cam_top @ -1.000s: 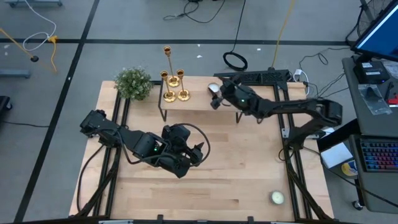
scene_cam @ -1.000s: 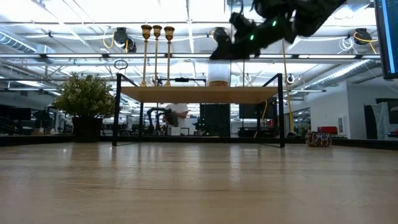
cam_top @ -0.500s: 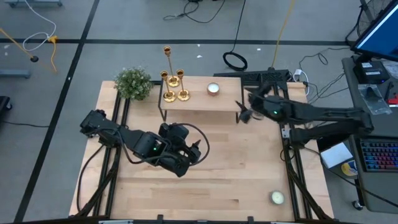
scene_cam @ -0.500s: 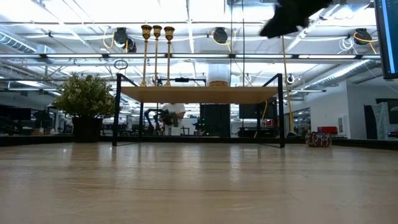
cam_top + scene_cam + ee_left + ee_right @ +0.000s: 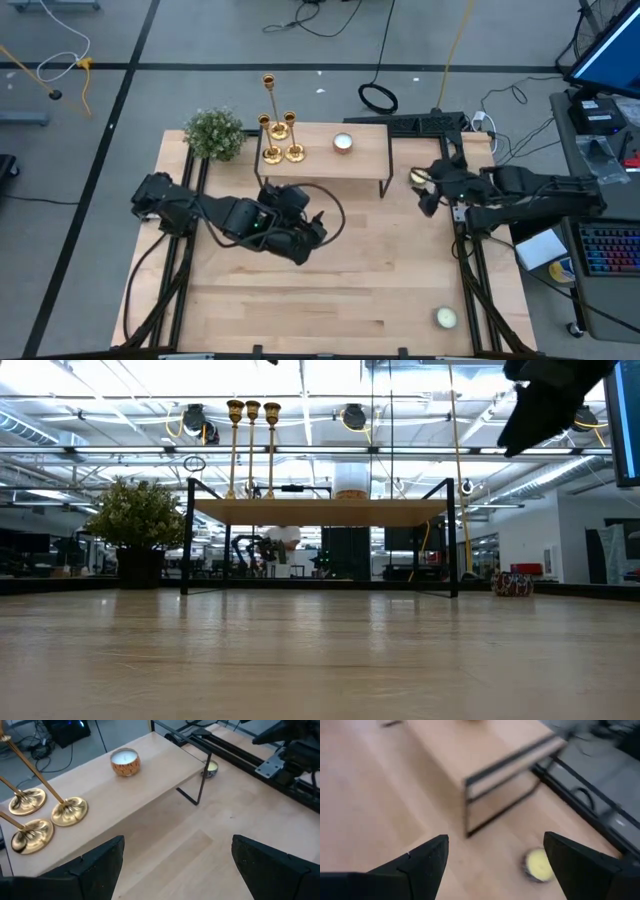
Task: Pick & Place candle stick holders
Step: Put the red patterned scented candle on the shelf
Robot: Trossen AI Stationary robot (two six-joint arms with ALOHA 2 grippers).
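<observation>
Three gold candle stick holders (image 5: pixel 280 140) stand by their round bases on the left end of a small raised wooden shelf (image 5: pixel 360 160). They also show in the left wrist view (image 5: pixel 50 815) and in the low view (image 5: pixel 252 445). My left gripper (image 5: pixel 318 232) is open and empty over the table, near the shelf's front, facing the shelf's right end. My right gripper (image 5: pixel 425 195) is open and empty off the shelf's right end (image 5: pixel 495 870), high in the low view (image 5: pixel 545 405).
A white candle in a brown cup (image 5: pixel 343 142) stands on the shelf's right part. A pale yellow-green candle (image 5: pixel 538 865) sits on the table by the shelf's right leg. Another candle (image 5: pixel 445 318) sits at the near right. A bushy green plant (image 5: pixel 214 134) stands left of the shelf.
My right gripper has drawn back from over the white candle on the shelf, toward the table's right and near edges. The candle stays standing on the shelf. My left gripper has shifted a little toward the shelf.
</observation>
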